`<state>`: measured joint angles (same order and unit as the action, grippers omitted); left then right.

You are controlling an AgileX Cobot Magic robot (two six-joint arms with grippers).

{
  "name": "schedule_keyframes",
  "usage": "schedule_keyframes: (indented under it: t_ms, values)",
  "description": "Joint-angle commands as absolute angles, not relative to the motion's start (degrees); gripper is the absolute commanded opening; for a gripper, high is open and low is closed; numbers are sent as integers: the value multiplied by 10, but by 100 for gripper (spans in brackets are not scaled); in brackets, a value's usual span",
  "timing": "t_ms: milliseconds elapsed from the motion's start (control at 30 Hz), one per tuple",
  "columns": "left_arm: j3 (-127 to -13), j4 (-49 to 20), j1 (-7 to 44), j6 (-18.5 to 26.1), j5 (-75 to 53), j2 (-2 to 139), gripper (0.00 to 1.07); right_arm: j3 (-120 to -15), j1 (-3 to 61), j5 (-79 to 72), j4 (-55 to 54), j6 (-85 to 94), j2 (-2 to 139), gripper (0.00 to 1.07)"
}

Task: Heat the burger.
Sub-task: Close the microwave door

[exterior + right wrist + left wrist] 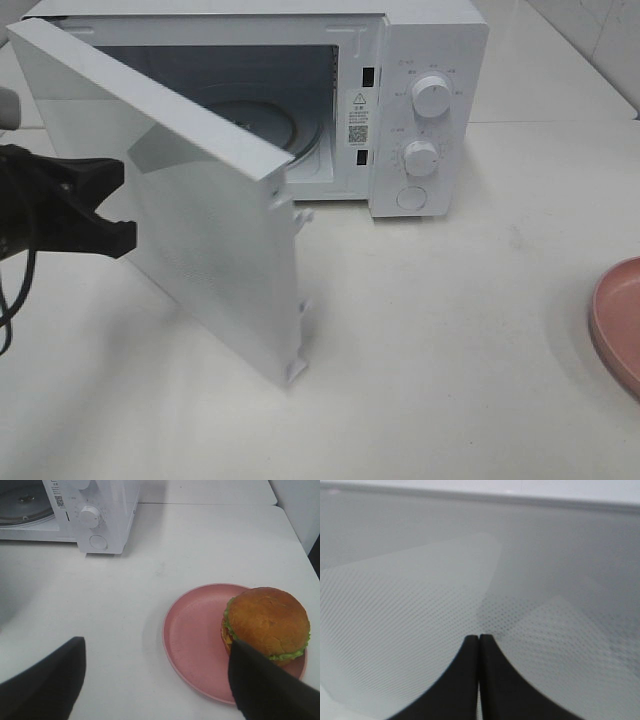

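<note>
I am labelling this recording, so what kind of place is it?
Probably a kitchen-style test bench: a white microwave oven with its door open, a round pink plate carrying a golden-brown burger, all on a plain white table.

Golden-brown burger (267, 620), pink plate (192, 640)

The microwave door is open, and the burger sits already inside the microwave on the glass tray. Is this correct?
Not quite. The microwave door is open, but the burger is not inside. The right wrist view shows it on the pink plate on the table, away from the microwave.
</note>
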<state>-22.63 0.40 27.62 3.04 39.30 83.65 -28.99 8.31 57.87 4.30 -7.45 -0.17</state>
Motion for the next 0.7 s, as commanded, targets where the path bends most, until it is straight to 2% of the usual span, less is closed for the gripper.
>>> schedule_keyframes:
  t_ms: [33, 100, 200, 267, 633, 700]
  values:
    - [-241, -6, 287, 26, 404, 847, 0, -289, 81, 572, 45, -67, -18, 76]
    - [-279, -23, 319, 26, 404, 880, 0, -289, 81, 572, 45, -67, -18, 76]
    - [-290, -29, 327, 26, 404, 889, 0, -289, 81, 572, 45, -67, -18, 76]
    - [-332, -53, 358, 26, 404, 925, 0, -289, 81, 572, 45, -67, -18, 76]
    - [-417, -89, 409, 26, 403, 991, 0, -289, 81, 572, 45, -67, -18, 76]
    - [-456, -113, 424, 26, 399, 1016, 0, -289, 81, 572, 45, -67, -18, 76]
